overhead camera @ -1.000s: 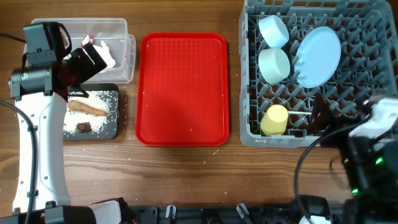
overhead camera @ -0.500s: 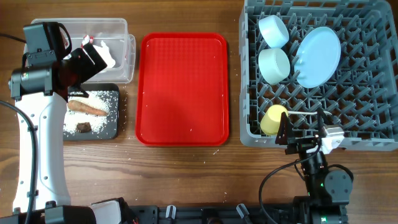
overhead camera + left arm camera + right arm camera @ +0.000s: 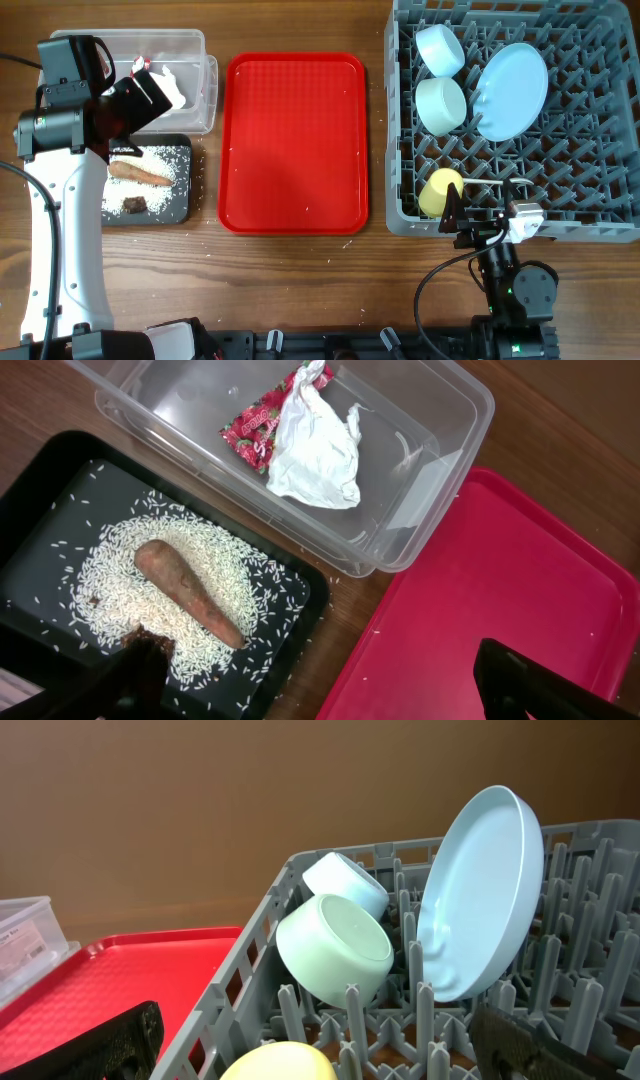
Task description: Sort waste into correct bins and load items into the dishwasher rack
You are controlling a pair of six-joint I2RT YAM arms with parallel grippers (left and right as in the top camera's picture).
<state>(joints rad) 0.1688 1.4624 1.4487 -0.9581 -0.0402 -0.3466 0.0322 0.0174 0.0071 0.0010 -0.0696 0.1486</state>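
Red tray (image 3: 296,140) between tub (image 3: 195,58) and rack (image 3: 596,165)

Red tray (image 3: 296,140), flat on wooden table (image 3: 300,285)

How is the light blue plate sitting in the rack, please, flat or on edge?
On edge: in the right wrist view the plate stands tilted among the pegs of the rack, rim down.

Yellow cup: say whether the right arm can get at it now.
Probably yes, from above: the yellow cup sits uncovered in the dishwasher rack's near corner, right beside the open right pincer.
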